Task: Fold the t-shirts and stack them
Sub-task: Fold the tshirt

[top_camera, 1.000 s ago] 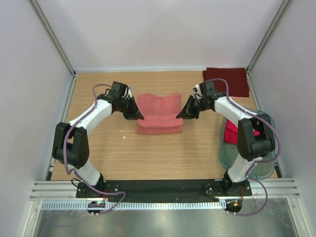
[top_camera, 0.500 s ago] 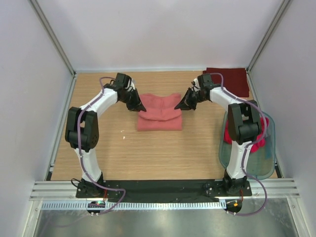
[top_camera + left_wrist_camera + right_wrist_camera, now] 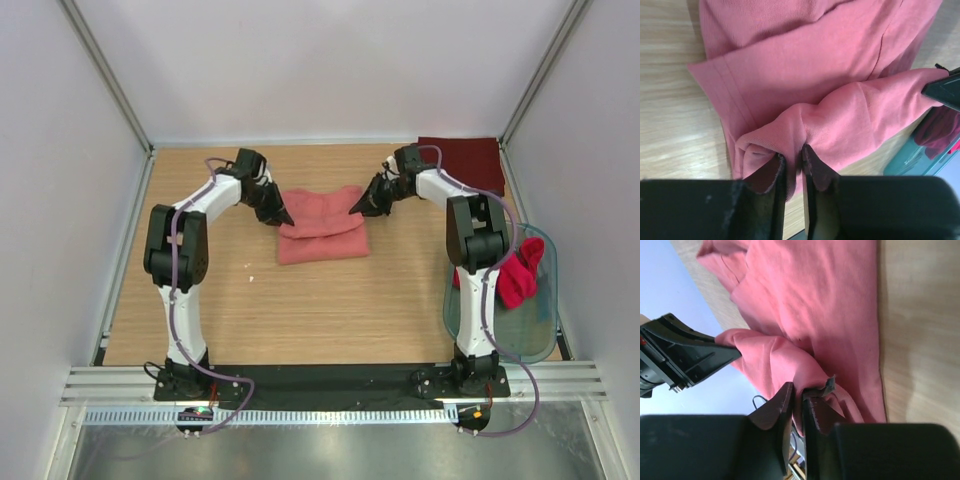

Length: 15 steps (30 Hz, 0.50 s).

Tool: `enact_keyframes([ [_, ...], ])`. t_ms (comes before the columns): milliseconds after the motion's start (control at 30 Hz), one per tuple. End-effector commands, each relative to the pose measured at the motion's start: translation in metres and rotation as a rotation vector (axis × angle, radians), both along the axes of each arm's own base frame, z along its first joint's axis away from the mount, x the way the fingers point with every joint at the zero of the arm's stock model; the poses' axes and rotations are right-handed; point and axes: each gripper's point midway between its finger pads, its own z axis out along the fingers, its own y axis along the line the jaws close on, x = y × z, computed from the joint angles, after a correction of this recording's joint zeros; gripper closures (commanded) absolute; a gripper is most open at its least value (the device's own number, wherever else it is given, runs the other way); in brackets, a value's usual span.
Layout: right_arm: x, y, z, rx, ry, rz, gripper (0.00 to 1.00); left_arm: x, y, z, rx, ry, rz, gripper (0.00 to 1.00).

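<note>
A salmon-pink t-shirt [image 3: 320, 238] lies folded in the middle of the table. My left gripper [image 3: 282, 218] is at the middle of its left edge, and in the left wrist view the left gripper [image 3: 792, 155] is shut on a bunched fold of this t-shirt [image 3: 805, 65]. My right gripper [image 3: 357, 208] is near the middle of the right edge, and the right gripper [image 3: 797, 392] pinches a fold of the t-shirt [image 3: 815, 295] near a small label. A dark maroon t-shirt [image 3: 462, 165] lies flat at the back right. A bright red t-shirt [image 3: 515, 275] sits in the tub.
The translucent greenish tub [image 3: 500, 335] stands at the right front, beside the right arm's base. White walls with metal posts close in the table on three sides. Bare wood lies in front of the folded t-shirt and to its left.
Both grippers have moved toward the back of the table and closer together, carrying the t-shirt's upper layer over the lower one. Both elbows have swung inward and straightened.
</note>
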Motion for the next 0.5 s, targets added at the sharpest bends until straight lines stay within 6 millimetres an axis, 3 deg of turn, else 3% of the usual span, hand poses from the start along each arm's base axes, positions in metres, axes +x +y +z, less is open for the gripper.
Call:
enact_keyframes([
  [0, 0.023, 0.005, 0.018, 0.033, -0.053, -0.002, 0.79, 0.023, 0.009, 0.015, -0.005, -0.054, 0.033, 0.82],
  [133, 0.039, -0.008, 0.033, -0.058, -0.102, 0.026, 0.58, 0.038, 0.017, 0.034, -0.009, -0.094, 0.073, 0.62],
  [267, 0.043, -0.042, 0.053, -0.286, -0.193, 0.063, 0.48, 0.037, 0.03, 0.063, -0.004, -0.159, 0.095, 0.56],
  [333, 0.036, -0.055, 0.062, -0.37, -0.205, 0.064, 0.45, 0.028, 0.033, 0.078, 0.002, -0.184, 0.08, 0.52],
  [367, 0.029, -0.053, 0.065, -0.39, -0.22, 0.088, 0.45, 0.019, 0.036, 0.073, 0.01, -0.166, 0.077, 0.5],
  [400, 0.023, -0.052, 0.082, -0.4, -0.259, 0.092, 0.44, 0.015, 0.038, 0.074, 0.018, -0.174, 0.073, 0.49],
  [433, 0.012, -0.052, 0.073, -0.42, -0.244, 0.108, 0.44, 0.008, 0.043, 0.083, 0.031, -0.197, 0.082, 0.49],
  [467, 0.006, -0.053, 0.072, -0.46, -0.263, 0.125, 0.43, -0.002, 0.047, 0.074, 0.042, -0.171, 0.085, 0.49],
])
